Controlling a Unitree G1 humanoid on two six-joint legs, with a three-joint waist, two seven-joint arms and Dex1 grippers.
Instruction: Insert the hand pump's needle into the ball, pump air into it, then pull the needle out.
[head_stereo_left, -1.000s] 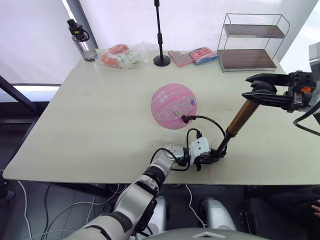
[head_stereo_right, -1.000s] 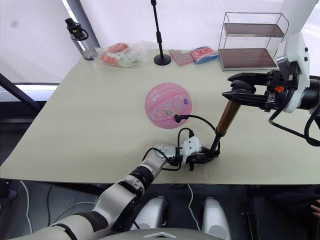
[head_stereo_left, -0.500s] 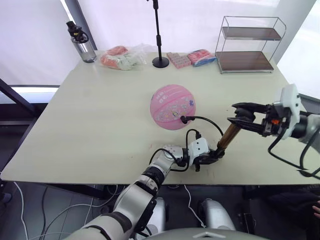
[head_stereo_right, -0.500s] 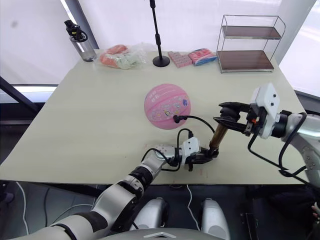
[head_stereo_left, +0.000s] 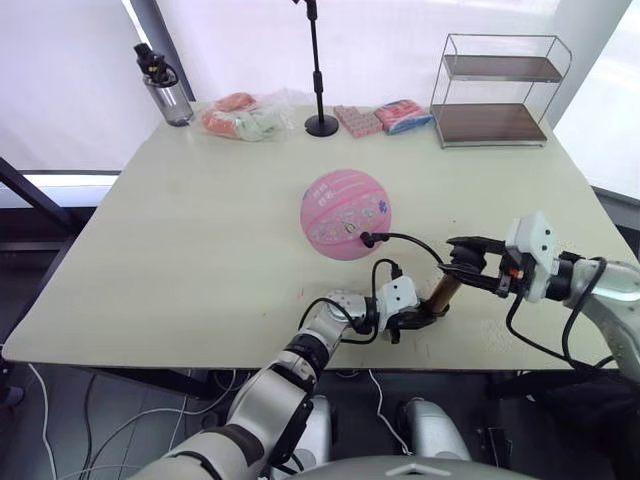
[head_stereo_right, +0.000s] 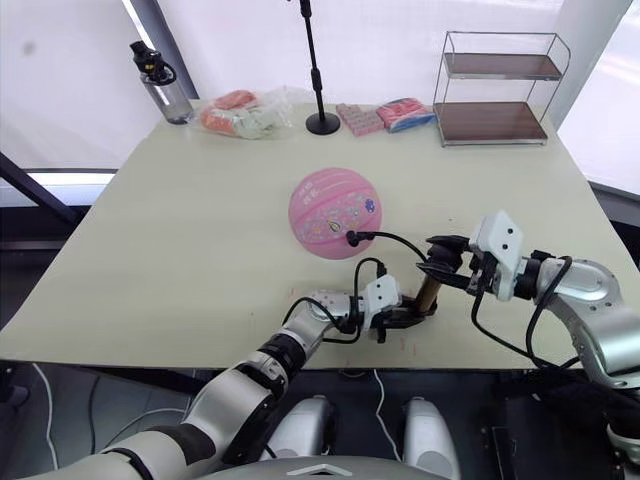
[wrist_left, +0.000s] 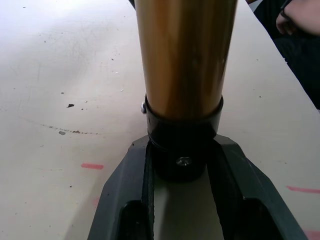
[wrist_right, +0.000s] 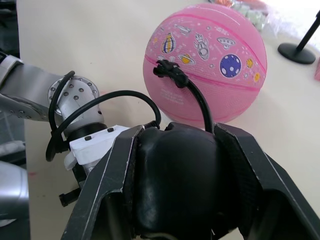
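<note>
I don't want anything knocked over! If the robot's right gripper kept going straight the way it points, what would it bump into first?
Probably the ball. The right gripper, shut on the hand pump handle, points toward it, though depth is hard to judge.

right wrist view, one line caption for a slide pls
Right gripper closed on the pump handle, hose running to the ball, left gripper alongside.

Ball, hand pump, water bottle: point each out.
ball (head_stereo_left: 345, 212): left eye view, middle of its pink surface.
hand pump (wrist_left: 185, 55): left wrist view, gold-bronze barrel.
water bottle (head_stereo_left: 165, 92): left eye view, clear body below the black cap.
</note>
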